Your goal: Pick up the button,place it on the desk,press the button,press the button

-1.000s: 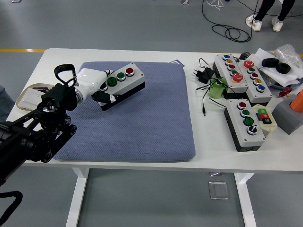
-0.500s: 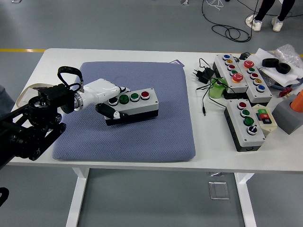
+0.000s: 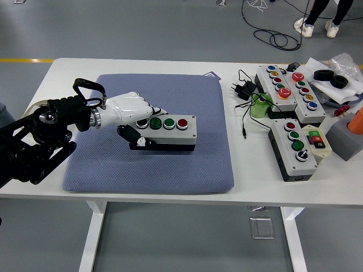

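A grey button box (image 3: pixel 170 132) with a black base carries a row of buttons: one dark, two green, one red. It lies level over the middle of the blue-grey mat (image 3: pixel 170 164). My left hand (image 3: pixel 131 116), white with black fingertips, is shut on the box's left end, fingers over the top and the thumb on the near side. Whether the box rests on the mat or hovers just above it is unclear. The right hand is out of sight.
Three more button boxes (image 3: pixel 292 148) (image 3: pixel 275 88) (image 3: pixel 305 90) lie on the white table (image 3: pixel 249 181) at the right, beside a black charger with cable (image 3: pixel 243 89). An orange object on a grey block (image 3: pixel 347 136) stands at the far right. A person's legs (image 3: pixel 320 14) show at the top.
My left hand has carried the button box rightward and toward the near edge, from the mat's far left to its middle. The box has turned from tilted to level.
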